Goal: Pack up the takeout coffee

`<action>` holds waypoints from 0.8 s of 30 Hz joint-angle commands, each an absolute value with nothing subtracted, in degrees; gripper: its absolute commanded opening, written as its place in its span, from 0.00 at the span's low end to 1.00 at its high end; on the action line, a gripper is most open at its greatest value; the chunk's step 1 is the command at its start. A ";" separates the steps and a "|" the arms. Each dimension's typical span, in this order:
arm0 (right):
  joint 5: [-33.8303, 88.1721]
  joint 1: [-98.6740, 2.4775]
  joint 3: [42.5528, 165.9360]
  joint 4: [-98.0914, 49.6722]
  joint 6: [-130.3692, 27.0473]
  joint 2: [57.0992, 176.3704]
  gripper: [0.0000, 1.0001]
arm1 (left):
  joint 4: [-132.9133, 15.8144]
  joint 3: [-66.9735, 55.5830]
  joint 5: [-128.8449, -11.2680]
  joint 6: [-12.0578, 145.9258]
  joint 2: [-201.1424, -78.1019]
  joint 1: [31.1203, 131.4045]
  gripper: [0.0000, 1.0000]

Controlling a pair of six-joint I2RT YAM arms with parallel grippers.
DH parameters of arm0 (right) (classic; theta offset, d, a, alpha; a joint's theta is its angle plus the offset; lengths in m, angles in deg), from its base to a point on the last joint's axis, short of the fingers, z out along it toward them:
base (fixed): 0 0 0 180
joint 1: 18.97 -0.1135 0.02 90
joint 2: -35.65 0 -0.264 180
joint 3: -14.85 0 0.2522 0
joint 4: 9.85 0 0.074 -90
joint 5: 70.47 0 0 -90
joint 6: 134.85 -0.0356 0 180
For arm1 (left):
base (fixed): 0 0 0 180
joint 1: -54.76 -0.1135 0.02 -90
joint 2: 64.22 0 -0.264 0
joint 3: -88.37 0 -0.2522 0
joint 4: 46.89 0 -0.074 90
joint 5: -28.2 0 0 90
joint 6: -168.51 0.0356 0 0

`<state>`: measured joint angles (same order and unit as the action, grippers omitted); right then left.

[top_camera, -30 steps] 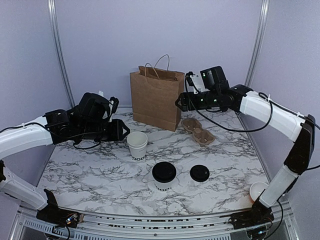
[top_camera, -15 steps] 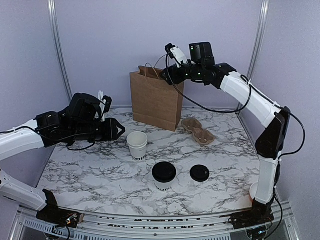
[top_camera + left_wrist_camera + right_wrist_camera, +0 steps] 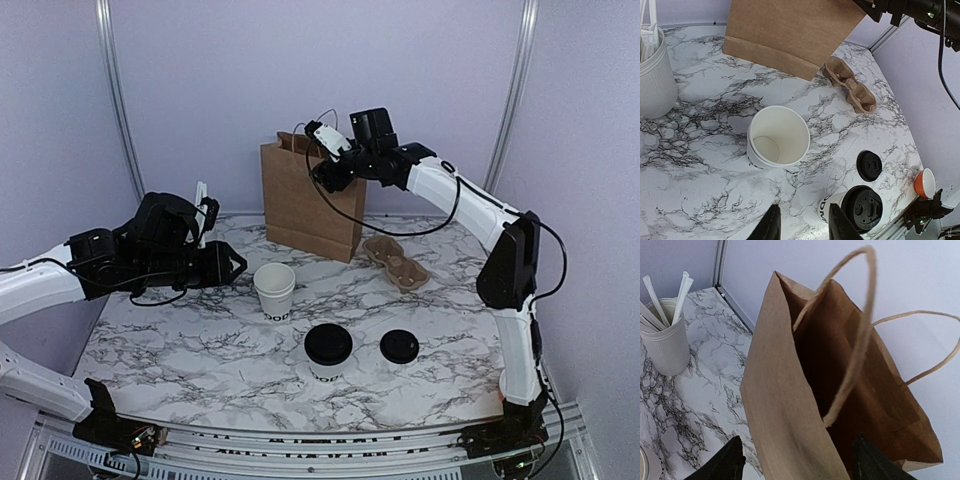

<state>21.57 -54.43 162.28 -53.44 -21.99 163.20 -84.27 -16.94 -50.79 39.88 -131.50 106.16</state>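
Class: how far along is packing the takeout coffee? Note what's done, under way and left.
Done: the takeout coffee has its lid on, but stands on the table, unpacked. Under way: the right gripper, open, hovers at the mouth of the paper bag; the left gripper, open and empty, points toward the lidless cups. Left: grasp the coffee and set it in the bag.

White takeout coffee point(image 3: 327, 352), brown bag point(image 3: 312, 200), seemingly orange cup point(image 3: 925, 183)

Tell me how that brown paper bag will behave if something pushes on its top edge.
The brown paper bag probably buckles rather than resists: its thin walls gape unevenly. Standing tall on a narrow base, it may tip or slide. Its twisted handles look floppy.
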 commanded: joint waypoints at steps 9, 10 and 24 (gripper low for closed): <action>19.79 -55.28 157.77 -57.44 -20.14 157.56 0.45 | -83.54 -16.97 -50.33 39.83 -131.37 105.81 0.34; 19.73 -55.39 157.49 -57.89 -20.15 157.25 0.42 | -83.47 -16.96 -50.30 39.84 -131.46 105.78 0.34; 19.08 -57.78 156.25 -64.67 -18.84 156.68 0.19 | -82.98 -17.22 -50.46 39.61 -132.00 105.81 0.34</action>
